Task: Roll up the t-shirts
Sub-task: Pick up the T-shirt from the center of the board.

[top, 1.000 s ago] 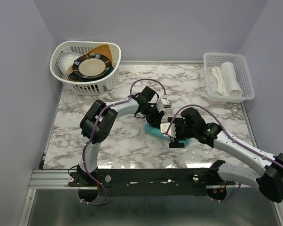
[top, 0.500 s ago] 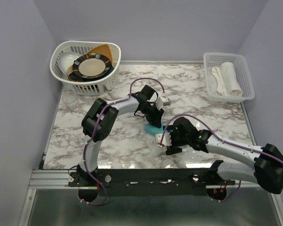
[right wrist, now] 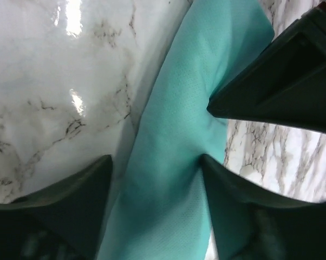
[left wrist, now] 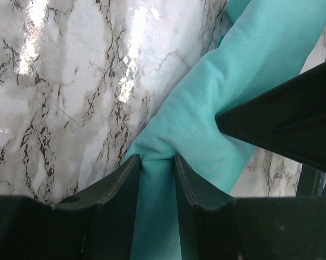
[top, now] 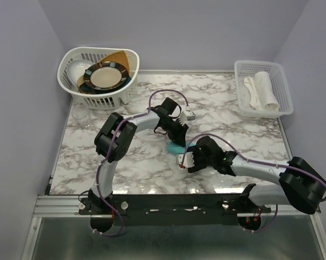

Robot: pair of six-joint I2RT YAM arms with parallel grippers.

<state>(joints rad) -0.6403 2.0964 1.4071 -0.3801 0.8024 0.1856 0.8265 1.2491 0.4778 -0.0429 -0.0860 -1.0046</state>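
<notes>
The t-shirt (top: 175, 148) is a narrow teal-green roll lying mid-table between both grippers. My left gripper (top: 176, 139) is shut on its far end; in the left wrist view the t-shirt (left wrist: 206, 119) is pinched into a thin fold between the fingers of the left gripper (left wrist: 156, 160). My right gripper (top: 184, 158) straddles the near end. In the right wrist view the t-shirt (right wrist: 174, 135) runs between the jaws of the right gripper (right wrist: 155, 162): the right finger touches the fabric and the left one stands just off it. Most of the roll is hidden under the grippers in the top view.
A white basket (top: 119, 100) with plates stands at the back left, with a clear glass (top: 80, 116) in front of it. A white mesh tray (top: 239, 81) holding rolled white cloth sits at the back right. Marble tabletop (top: 130, 162) lies around the roll.
My right gripper has moved left onto the near end of the roll, and its jaws have narrowed around it. The left gripper has kept its pinch with barely any movement.
</notes>
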